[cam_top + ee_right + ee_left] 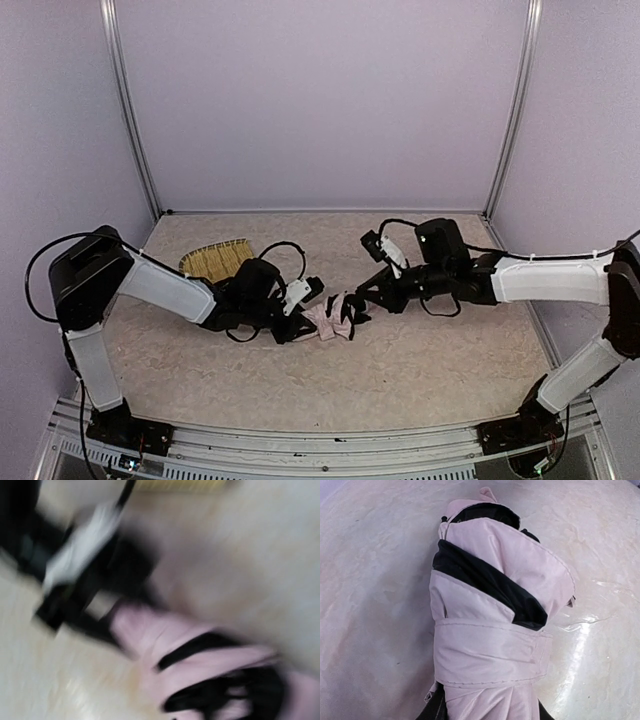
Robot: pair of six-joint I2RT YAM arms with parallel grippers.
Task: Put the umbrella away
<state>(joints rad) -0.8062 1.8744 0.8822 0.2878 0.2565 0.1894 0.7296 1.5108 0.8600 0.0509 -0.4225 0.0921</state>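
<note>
**Two grippers crowd one umbrella at mid-counter**

Here's the umbrella point(331, 321), folded, lying mid-counter, about halfway between the left and right edges. The left gripper point(303, 322) is at its left end, and the left wrist view shows dark fingers point(434, 711) hugging the fabric on either side, so I judge it clamped on the bundle. The right gripper point(357, 305) sits at the other end, touching or just off it; its own view is too smeared to say whether it's open or closed.

Danger now: the two heads are very close, so a clash is possible; the slick fabric could slide out of the left's pinch; a tug from the right could pull the strap point(490, 652) loose and spill the folds.

The count: one umbrella; one tray point(215, 259), towards the far-left corner; two grippers.
</note>
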